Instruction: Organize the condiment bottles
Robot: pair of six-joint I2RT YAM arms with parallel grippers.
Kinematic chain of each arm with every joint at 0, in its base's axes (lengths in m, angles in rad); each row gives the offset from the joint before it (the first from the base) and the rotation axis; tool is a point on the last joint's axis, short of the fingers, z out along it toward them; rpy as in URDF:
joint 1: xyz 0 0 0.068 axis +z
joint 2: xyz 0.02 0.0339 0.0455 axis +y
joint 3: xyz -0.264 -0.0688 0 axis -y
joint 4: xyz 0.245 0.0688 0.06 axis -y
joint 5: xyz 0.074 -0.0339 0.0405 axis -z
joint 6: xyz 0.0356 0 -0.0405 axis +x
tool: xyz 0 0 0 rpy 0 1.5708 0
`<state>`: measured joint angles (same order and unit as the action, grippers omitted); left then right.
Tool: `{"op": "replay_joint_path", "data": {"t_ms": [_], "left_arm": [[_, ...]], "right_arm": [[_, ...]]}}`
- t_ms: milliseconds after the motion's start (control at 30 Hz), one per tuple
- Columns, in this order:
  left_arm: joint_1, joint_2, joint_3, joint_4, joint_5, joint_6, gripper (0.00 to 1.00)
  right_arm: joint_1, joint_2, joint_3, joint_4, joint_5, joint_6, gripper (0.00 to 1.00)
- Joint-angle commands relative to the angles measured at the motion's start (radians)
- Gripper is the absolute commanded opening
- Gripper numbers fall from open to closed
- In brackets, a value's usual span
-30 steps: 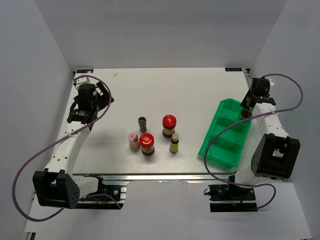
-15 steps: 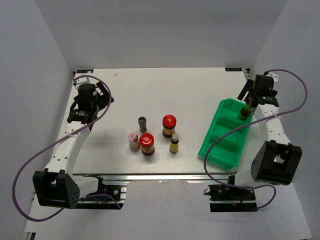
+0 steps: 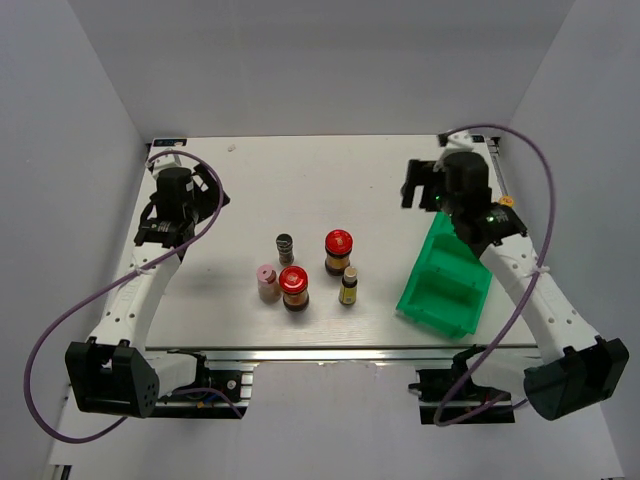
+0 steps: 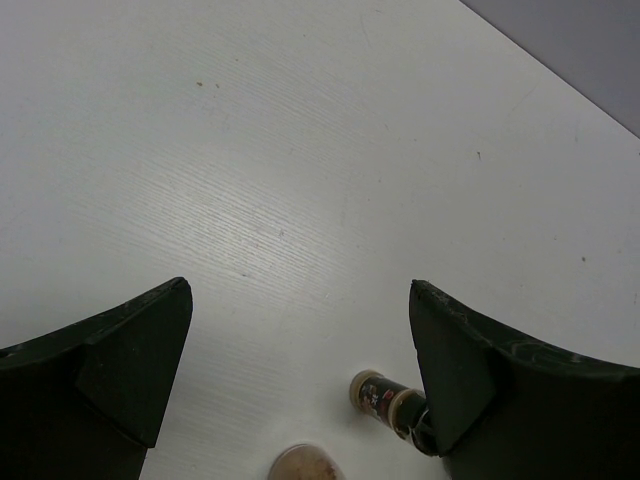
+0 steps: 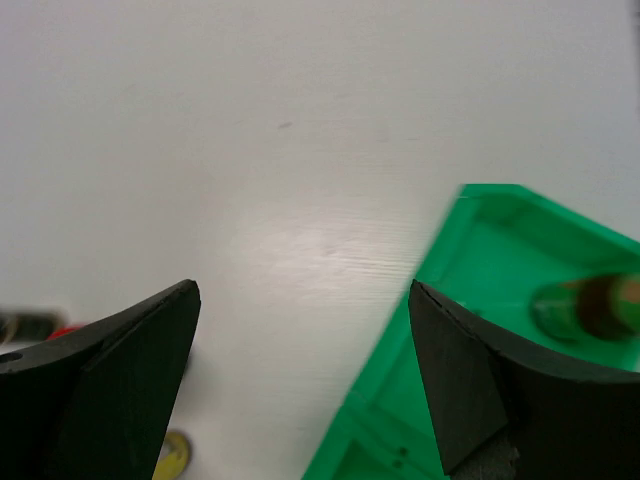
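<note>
Five condiment bottles stand mid-table: a grey ribbed shaker, two red-lidded jars, a pink-capped jar and a small yellow-capped bottle. A blurred brownish bottle stands in the far compartment of the green bin. My right gripper hangs open and empty over the table, just left of the bin's far end. At the far left my left gripper is open over bare table. A small dark bottle and a pinkish cap show at its view's bottom.
The green bin has several compartments and lies slanted at the right side of the table, with my right arm above it. White walls close in the table on three sides. Cables loop off both arms.
My right gripper opened, left the brownish bottle in the bin's far compartment, then rose and swung left over the table. The left arm has not moved.
</note>
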<state>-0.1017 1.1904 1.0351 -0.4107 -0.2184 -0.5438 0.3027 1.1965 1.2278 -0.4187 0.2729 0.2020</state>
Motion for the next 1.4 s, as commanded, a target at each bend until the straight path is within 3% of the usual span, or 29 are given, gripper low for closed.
{"op": "replay_joint_path", "data": {"t_ms": [0,100,267,500,733,800,900,967,1067,1100,1233,1367], "left_arm": [[0.002,0.0,-0.007,-0.002,0.022,-0.01,0.98],[0.002,0.003,-0.007,-0.004,0.011,-0.01,0.98],[0.002,0.011,-0.012,0.0,0.016,-0.018,0.98],[0.002,0.02,-0.013,-0.017,0.011,-0.021,0.98],[0.002,0.014,-0.02,-0.025,-0.004,-0.019,0.98],[0.002,0.014,-0.021,-0.027,-0.006,-0.019,0.98],[0.002,0.014,-0.023,-0.027,-0.006,-0.018,0.98],[0.002,0.015,-0.021,-0.027,-0.006,-0.015,0.98],[0.002,0.014,-0.026,-0.028,-0.007,-0.013,0.98],[0.002,0.014,-0.024,-0.027,-0.009,-0.013,0.98],[0.002,0.018,-0.027,-0.022,-0.013,-0.013,0.98],[0.002,0.029,-0.02,-0.03,-0.013,-0.012,0.98]], "right_arm": [[0.114,-0.047,-0.059,-0.068,-0.228,-0.029,0.89],[0.269,-0.066,-0.126,-0.094,-0.264,-0.045,0.89],[0.505,-0.046,-0.169,-0.112,-0.163,-0.018,0.89],[0.619,0.063,-0.205,-0.108,-0.092,-0.049,0.89],[0.644,0.115,-0.231,-0.029,-0.156,-0.026,0.88],[0.645,0.127,-0.229,-0.022,-0.135,-0.018,0.83],[0.648,0.143,-0.223,-0.025,-0.094,0.0,0.67],[0.648,0.152,-0.215,-0.038,-0.081,0.007,0.43],[0.648,0.146,-0.212,-0.04,-0.086,0.013,0.33],[0.648,0.137,-0.212,-0.038,-0.086,0.014,0.26],[0.648,0.112,-0.199,-0.032,-0.072,0.028,0.16],[0.638,0.083,-0.154,-0.104,0.081,0.059,0.15]]}}
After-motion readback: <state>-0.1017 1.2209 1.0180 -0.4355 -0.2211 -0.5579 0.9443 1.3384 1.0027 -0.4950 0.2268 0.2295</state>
